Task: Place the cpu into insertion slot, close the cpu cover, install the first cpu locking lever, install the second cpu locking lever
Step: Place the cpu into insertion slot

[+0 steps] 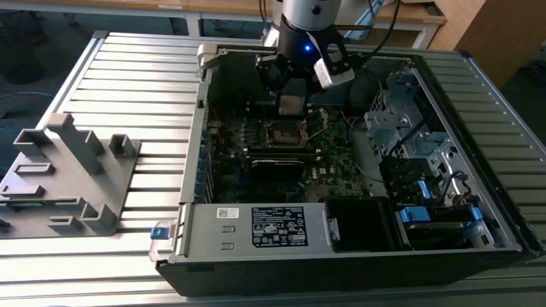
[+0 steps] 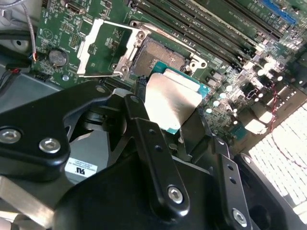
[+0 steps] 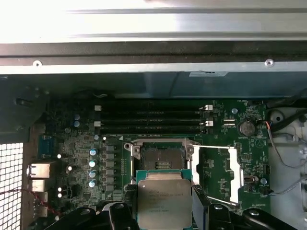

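An open computer case lies on a slatted metal table, with its green motherboard facing up. The robot arm reaches down from the far side.

The gripper is closed on the cpu. It pinches two opposite edges of the chip, with the silver top facing up. In the exterior view, the chip hangs above the board by the far edge of the insertion slot and is not yet in it.

In both wrist views the slot is bare. The cpu cover is swung fully open and stands tilted up beside it.

To do this step well, the chip likely needs to stay level, with its edges parallel to the slot's frame and its corner mark and notches matching the slot. It should probably be centred first and then lowered straight down, because sliding it sideways could bend the fine contacts. The fingers should let go only once the chip sits flat, and they should stay away from the open cover.
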`<state>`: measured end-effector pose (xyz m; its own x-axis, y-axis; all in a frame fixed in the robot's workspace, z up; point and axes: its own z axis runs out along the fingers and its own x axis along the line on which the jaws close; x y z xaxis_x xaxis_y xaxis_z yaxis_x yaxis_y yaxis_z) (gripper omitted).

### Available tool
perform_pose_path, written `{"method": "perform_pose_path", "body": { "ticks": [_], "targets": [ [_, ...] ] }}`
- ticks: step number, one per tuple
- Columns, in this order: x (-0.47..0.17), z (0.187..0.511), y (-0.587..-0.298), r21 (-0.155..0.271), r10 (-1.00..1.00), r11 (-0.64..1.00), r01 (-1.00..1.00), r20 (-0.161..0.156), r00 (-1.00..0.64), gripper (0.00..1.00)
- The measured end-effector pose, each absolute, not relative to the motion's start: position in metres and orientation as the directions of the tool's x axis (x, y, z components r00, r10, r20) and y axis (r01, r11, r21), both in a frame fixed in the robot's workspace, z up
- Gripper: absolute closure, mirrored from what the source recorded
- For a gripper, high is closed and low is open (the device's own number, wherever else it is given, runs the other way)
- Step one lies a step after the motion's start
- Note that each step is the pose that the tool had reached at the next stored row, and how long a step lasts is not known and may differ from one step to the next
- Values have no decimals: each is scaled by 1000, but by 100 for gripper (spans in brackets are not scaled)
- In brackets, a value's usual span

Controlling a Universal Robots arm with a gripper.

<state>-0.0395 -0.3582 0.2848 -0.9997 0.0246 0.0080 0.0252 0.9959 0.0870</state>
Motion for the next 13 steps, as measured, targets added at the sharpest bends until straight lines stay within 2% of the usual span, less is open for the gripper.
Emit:
{"method": "perform_pose_path", "body": {
  "ticks": [13],
  "targets": [
    [-41,266,-358,86,25,996,25,8,-1000,46]
  ]
}}
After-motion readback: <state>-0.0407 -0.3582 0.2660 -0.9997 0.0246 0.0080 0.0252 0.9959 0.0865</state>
